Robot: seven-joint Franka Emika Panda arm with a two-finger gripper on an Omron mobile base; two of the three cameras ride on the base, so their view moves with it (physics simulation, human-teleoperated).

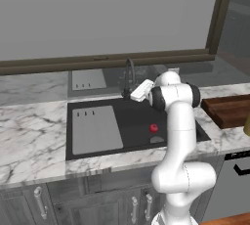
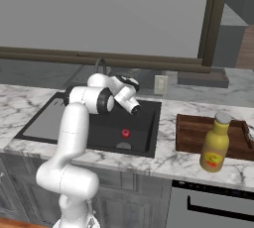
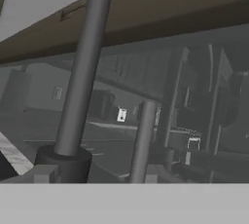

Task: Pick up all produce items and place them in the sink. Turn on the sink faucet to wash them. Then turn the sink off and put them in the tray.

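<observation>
Red fruit (image 1: 154, 128) sits on the floor of the sink (image 1: 141, 116), right of centre, just beside the round drain (image 1: 156, 140). 1 produce item seen; it looks placed already. Light-grey panel (image 1: 95, 130) covers the basin's left part. Tray (image 2: 191, 133) lies on the counter to the right of the sink, a yellow bottle (image 2: 215, 143) standing at its front edge.

Step in hand, as I judge it: working the faucet (image 1: 129, 78) to start the wash.

Gripper (image 3: 95, 174) is up at the back of the basin, close against the faucet. Hand view: the thick neck (image 3: 83, 67) rises from its base (image 3: 62, 162) at the left fingertip (image 3: 44, 174), a thinner rod, probably the handle (image 3: 142, 140), at the right fingertip (image 3: 151, 174). Jaws part-open. Whether they touch or hold anything, cannot tell.

To do it well:
- Bear on the thin rod, not the neck; the neck will not give.
- Keep contact low on the rod so the fingers do not slip off.
- Push gently and watch the spout for water.
- Keep the wrist above the fruit.
</observation>
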